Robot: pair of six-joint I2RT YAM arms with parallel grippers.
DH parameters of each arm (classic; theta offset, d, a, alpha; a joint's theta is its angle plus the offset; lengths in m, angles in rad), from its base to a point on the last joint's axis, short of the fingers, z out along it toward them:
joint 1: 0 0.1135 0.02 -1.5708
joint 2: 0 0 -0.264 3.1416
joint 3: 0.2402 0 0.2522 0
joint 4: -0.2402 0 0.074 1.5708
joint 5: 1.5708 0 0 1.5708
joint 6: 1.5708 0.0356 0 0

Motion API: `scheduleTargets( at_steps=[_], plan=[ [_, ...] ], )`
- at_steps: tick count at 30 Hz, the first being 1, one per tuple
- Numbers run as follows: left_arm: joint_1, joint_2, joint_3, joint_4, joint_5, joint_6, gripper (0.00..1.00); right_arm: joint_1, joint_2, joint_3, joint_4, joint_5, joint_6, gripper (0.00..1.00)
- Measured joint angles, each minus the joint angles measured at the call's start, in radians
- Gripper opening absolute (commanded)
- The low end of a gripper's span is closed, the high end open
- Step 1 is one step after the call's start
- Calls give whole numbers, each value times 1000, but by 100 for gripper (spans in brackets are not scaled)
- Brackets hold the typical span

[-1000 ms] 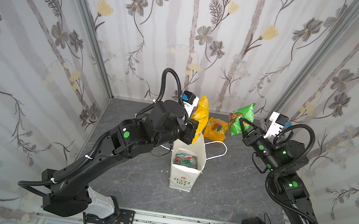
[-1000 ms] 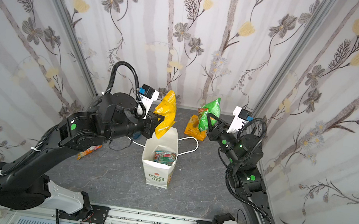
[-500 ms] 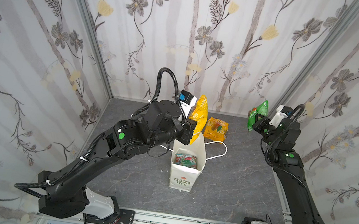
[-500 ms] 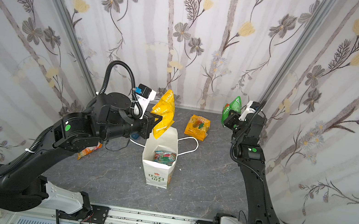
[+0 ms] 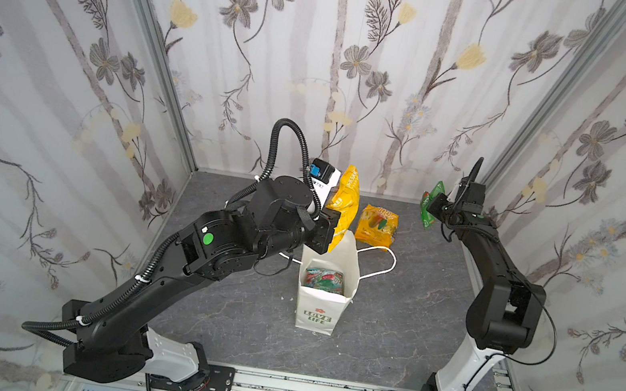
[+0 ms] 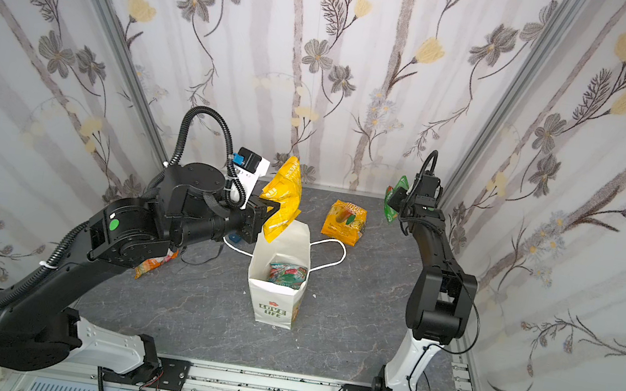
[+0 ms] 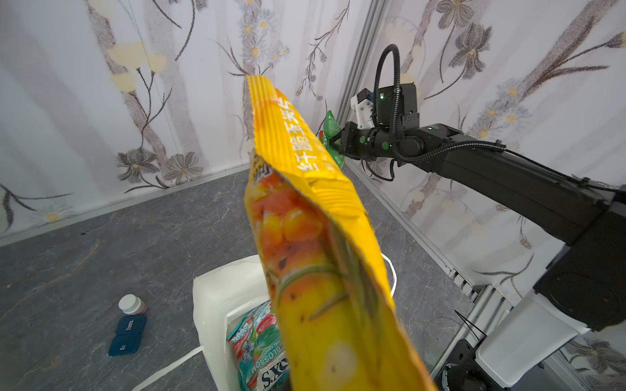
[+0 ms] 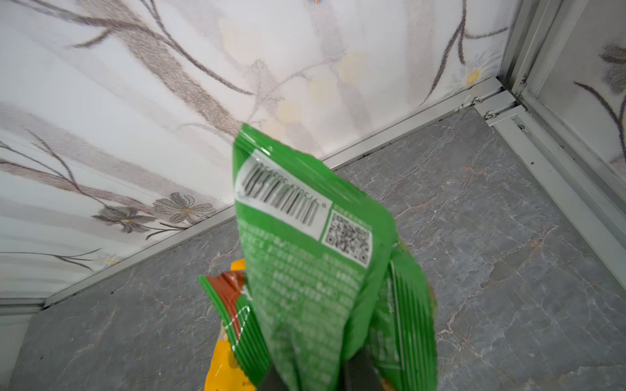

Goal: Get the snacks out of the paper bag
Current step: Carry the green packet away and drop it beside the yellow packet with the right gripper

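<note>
Bright, even, soft-shadowed light — right wrist view motion-blurred, edges bowed.

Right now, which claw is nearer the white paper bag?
Left. The left gripper, holding the orange-yellow packet, hangs just above the back rim of the paper bag; the right gripper holds the green packet far off by the right wall.

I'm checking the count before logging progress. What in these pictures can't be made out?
Bag contents: in both top views its walls hide all below the teal packet.
Right gripper: in the right wrist view the blurred green packet covers nearly all of it.
Orange-and-white packet: in a top view the left arm hides most of it.
</note>
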Motion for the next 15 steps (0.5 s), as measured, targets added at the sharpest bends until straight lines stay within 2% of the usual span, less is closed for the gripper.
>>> scheduleTargets(
  at_steps=[5,9,15],
  plan=[
    [0,-1,0,-2,-1,0,0,-1,206,195,-146,1,-34,25],
    [0,-1,0,-5,-9,2,0,-1,288,255,-215,0,-48,30],
    [0,1,-6,-9,-11,3,0,-2,329,274,-270,0,-52,51]
  ],
)
